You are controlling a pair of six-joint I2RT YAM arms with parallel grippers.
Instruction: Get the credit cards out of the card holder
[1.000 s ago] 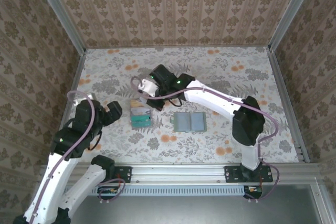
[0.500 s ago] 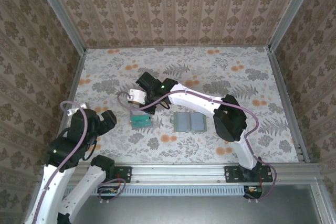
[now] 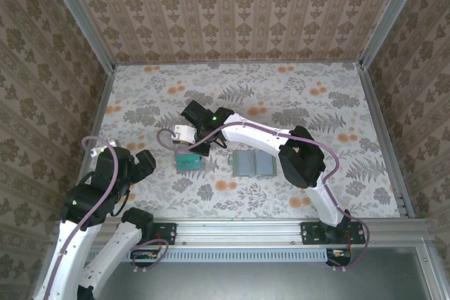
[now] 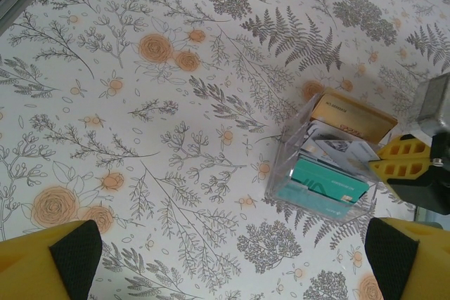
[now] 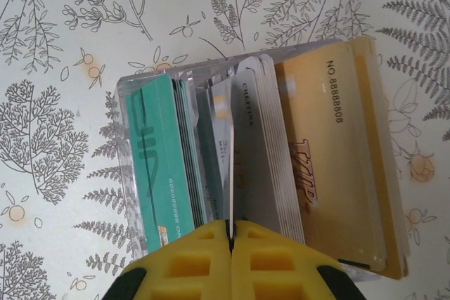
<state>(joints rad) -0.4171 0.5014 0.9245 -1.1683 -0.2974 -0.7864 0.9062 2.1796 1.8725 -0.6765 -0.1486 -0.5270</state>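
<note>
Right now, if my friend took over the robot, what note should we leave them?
Left gripper: open, holds nothing, hovers left of the cards.
Right gripper: shut on the edge of one grey card standing in the clear card holder.
Credit cards: teal, grey and beige ones stand in the holder.
A flat grey-green two-panel thing lies on the table to the holder's right, apart from it.
Done: one card gripped.
Left: lift it out, then the others.

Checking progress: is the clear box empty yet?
Not empty: the box holds teal, grey and beige cards on edge; the right gripper is shut on a grey card.
</note>
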